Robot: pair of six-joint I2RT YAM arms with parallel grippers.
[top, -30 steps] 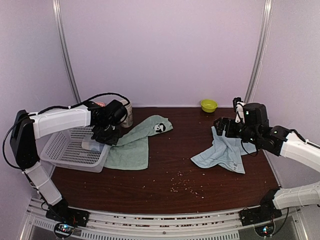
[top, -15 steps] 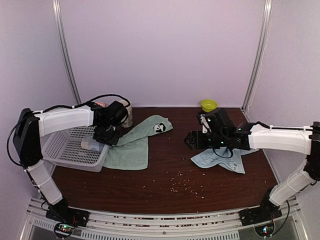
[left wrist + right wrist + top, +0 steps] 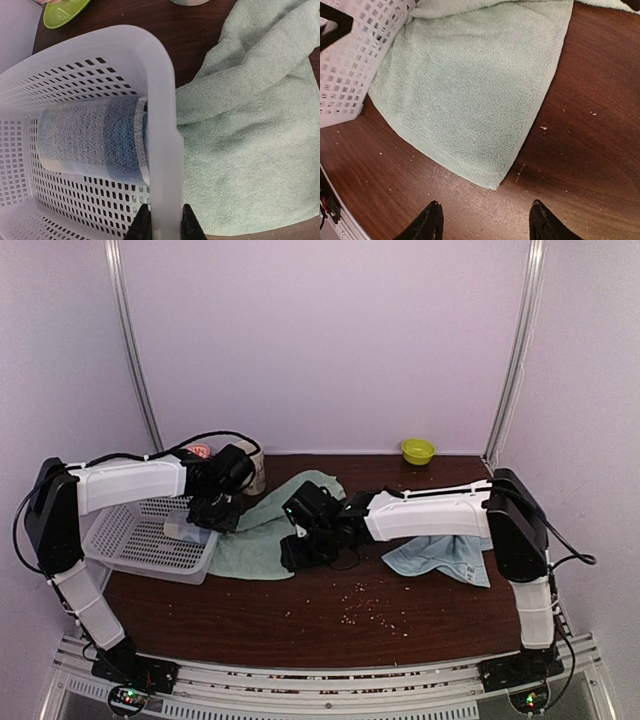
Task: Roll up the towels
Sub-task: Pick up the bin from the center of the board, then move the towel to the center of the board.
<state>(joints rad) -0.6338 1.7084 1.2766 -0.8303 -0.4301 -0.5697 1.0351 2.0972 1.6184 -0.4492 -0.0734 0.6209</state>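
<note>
Right fingers (image 3: 432, 222) wide apart over the bench (image 3: 580, 150), mint towel (image 3: 470, 95) corner just beyond them, untouched, left fingers (image 3: 142, 225) pinched on basket (image 3: 162, 100) wall, beside rolled blue towel (image 3: 90, 140).

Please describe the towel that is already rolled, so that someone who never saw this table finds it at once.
Start at the white mesh basket on the left side of the brown table. Inside it, against the wall nearest the green towel, lies the rolled blue towel. It alone is rolled; the green towel and the other blue towel lie spread on the table.
</note>
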